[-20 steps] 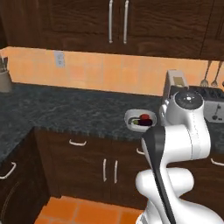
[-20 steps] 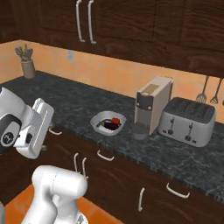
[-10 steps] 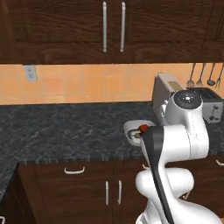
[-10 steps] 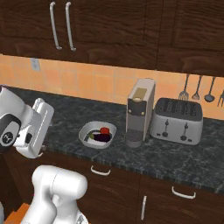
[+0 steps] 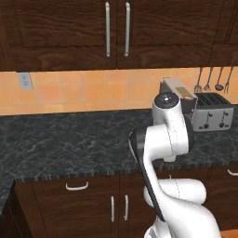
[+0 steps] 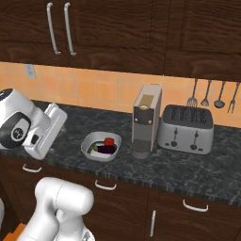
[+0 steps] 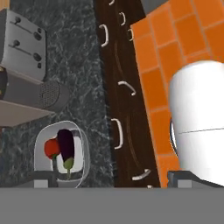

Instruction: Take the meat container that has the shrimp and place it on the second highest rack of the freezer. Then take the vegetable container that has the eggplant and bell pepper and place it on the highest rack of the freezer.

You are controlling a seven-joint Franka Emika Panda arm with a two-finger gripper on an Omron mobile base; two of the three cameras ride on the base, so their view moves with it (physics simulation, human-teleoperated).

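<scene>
Base had driven on, bringing the vegetable container (image 6: 101,146) to lower left of the right base view. Gripper (image 7: 113,177) stood wide, empty. Risk: clipping the coffee machine (image 6: 146,121) just beside it.

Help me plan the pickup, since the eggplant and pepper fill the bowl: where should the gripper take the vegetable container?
Probably by the rim of the vegetable container, coming from above on the side away from the coffee machine. The eggplant and bell pepper crowd the middle; the open gripper could straddle the thin wall.

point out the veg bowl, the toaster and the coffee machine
veg bowl (image 6: 92,143), right base view, left rim
toaster (image 6: 186,135), right base view, front face
coffee machine (image 6: 144,132), right base view, front panel
</scene>
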